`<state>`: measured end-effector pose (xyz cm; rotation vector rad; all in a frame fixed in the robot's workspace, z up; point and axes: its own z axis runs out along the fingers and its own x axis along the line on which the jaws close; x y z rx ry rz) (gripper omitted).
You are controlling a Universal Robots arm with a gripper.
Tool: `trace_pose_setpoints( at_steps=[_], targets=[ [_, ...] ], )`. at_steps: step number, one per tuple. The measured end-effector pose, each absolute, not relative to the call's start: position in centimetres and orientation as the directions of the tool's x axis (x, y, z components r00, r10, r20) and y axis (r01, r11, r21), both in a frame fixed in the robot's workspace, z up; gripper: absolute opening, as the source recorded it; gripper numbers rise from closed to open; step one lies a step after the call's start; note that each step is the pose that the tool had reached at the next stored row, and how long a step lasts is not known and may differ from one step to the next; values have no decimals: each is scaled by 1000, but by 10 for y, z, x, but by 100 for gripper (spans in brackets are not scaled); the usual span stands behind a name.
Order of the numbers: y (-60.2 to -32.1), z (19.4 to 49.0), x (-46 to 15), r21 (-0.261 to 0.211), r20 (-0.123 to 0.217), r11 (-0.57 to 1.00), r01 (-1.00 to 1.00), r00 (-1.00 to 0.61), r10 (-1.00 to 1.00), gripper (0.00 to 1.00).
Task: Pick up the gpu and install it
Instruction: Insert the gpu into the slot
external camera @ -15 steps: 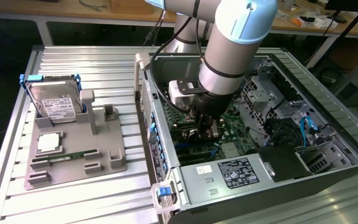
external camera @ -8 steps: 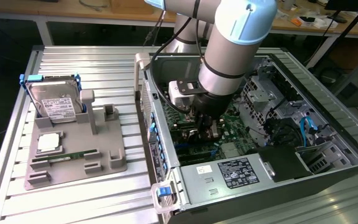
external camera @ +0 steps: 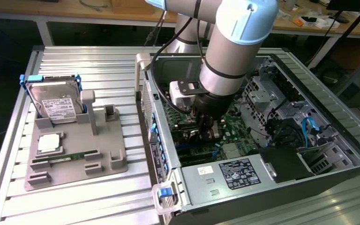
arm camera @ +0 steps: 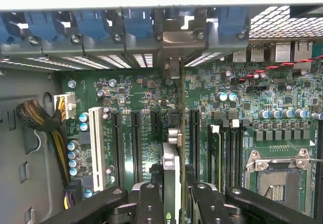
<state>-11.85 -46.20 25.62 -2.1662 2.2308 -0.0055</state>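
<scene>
Two fingers [arm camera: 149,204] of the gripper [arm camera: 175,188] are holding the gpu [arm camera: 171,166] in narrow jaws; it is standing edge-on over the motherboard slots [arm camera: 136,138], inside the case [external camera: 161,140] at the exterior view's three o'clock from the grey tray [external camera: 73,173].

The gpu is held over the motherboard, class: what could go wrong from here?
1. The gpu, clamped in the gripper, might come down between the slots and press on the motherboard.
2. Its bracket could catch on the blue latches at the case's rear.
3. Tall capacitors nearby could be knocked.
</scene>
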Motion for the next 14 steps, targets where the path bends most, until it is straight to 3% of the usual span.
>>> trace_pose_setpoints(
  at_steps=[14],
  targets=[
    [-459,256,-118,-25,-13,30,-999,-29,-999,27]
  ],
)
